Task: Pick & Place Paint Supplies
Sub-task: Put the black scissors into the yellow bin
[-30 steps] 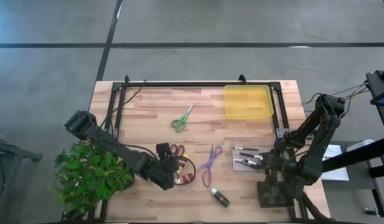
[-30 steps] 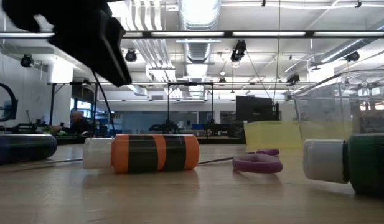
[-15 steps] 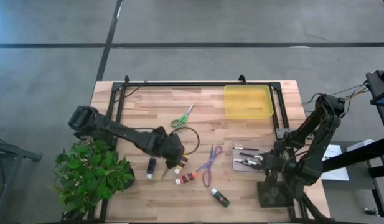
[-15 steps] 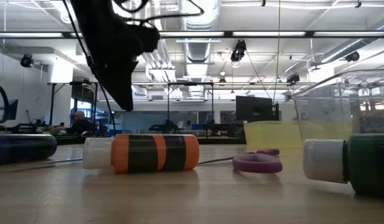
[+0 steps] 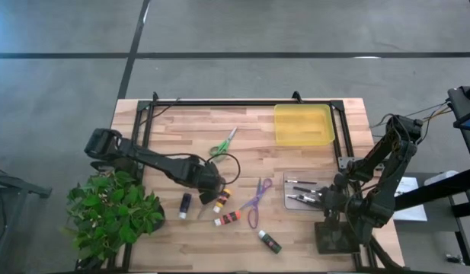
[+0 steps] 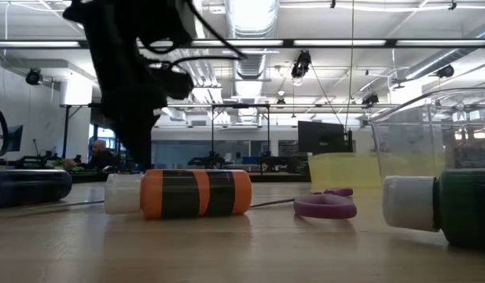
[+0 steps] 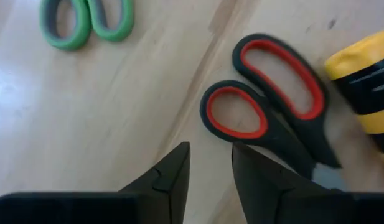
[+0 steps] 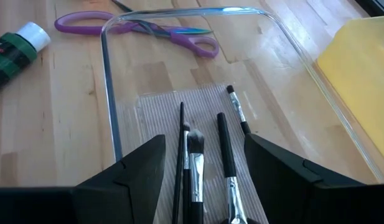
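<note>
High view: the left arm stretches low across the desk (image 5: 295,156), and its left hand (image 7: 210,165) sits over the red scissors (image 7: 276,121), fingers a little apart, grasping nothing. The right hand (image 8: 204,162) waits wide apart over the clear tray (image 8: 285,68), which has thin brushes (image 8: 224,146) in it. The yellow bin (image 5: 303,124) in the upper right looks bare. Paint tubes (image 5: 228,218) lie near the middle.

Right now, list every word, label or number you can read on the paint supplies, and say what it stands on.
None can be read.
Orange paint tube: black bands only, no letters.
Green paint tube: dark label, too blurred to read.
Yellow paint tube: black stripes, no text.
</note>
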